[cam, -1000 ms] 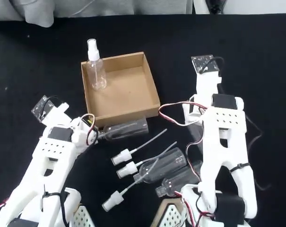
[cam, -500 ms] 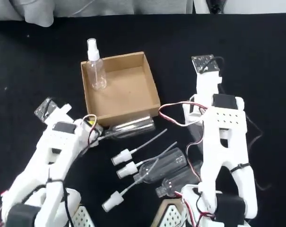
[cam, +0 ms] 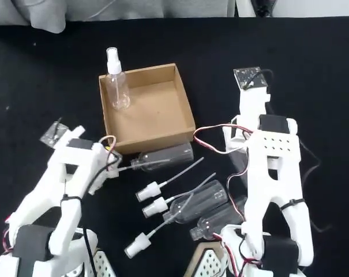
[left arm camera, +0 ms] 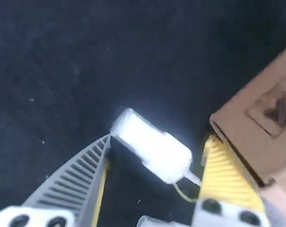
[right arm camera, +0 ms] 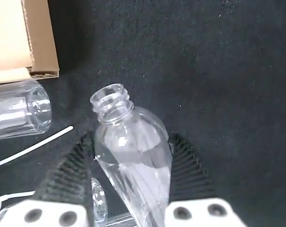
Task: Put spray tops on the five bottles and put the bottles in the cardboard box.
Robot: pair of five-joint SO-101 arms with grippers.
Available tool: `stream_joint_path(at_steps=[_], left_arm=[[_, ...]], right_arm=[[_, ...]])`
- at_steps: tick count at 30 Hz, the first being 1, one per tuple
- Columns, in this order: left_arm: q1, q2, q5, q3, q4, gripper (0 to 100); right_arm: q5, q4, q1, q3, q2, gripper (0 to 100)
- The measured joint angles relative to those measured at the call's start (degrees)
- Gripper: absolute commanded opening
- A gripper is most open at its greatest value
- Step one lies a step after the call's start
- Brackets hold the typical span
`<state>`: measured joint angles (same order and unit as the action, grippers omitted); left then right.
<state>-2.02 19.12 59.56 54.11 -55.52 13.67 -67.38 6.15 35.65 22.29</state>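
My left gripper [left arm camera: 159, 140] is open around a white spray top [left arm camera: 150, 151], which sits slantwise between the grey and yellow fingers. In the high view this gripper [cam: 112, 165] is beside the box's near left corner. The top's thin tube leads into a clear bottle [cam: 162, 157] lying along the front wall of the cardboard box [cam: 186, 109]. My right gripper [right arm camera: 132, 137] is shut on an open-necked clear bottle [right arm camera: 128, 151] just above the black cloth. One capped bottle [cam: 116, 81] stands in the box's far left corner.
Three loose spray tops [cam: 148, 190] [cam: 156, 206] [cam: 137, 245] lie with their tubes on the cloth between the arms. Two uncapped bottles [cam: 200, 202] [cam: 214, 222] lie beside the right arm. The box's corner [right arm camera: 39, 56] and the lying bottle's base [right arm camera: 20, 111] are near my right gripper.
My left gripper has come down and turned a little beside the box's front. The bottle lying there has slid to the right along the wall. The right arm has kept still.
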Motion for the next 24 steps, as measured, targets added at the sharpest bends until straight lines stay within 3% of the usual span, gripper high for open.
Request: stream_joint_path(at_steps=[7,14,24], left_arm=[[2.4,-0.2,0.0,-0.1,0.0,28],[2.4,-0.7,0.0,-0.1,4.4,3],[3.0,-0.7,0.4,-0.1,5.5,6]], right_arm=[[0.0,0.0,0.0,0.0,0.0,2.1],[0.0,0.0,0.0,0.9,0.0,2.1],[0.0,0.0,0.0,0.9,0.0,2.1]])
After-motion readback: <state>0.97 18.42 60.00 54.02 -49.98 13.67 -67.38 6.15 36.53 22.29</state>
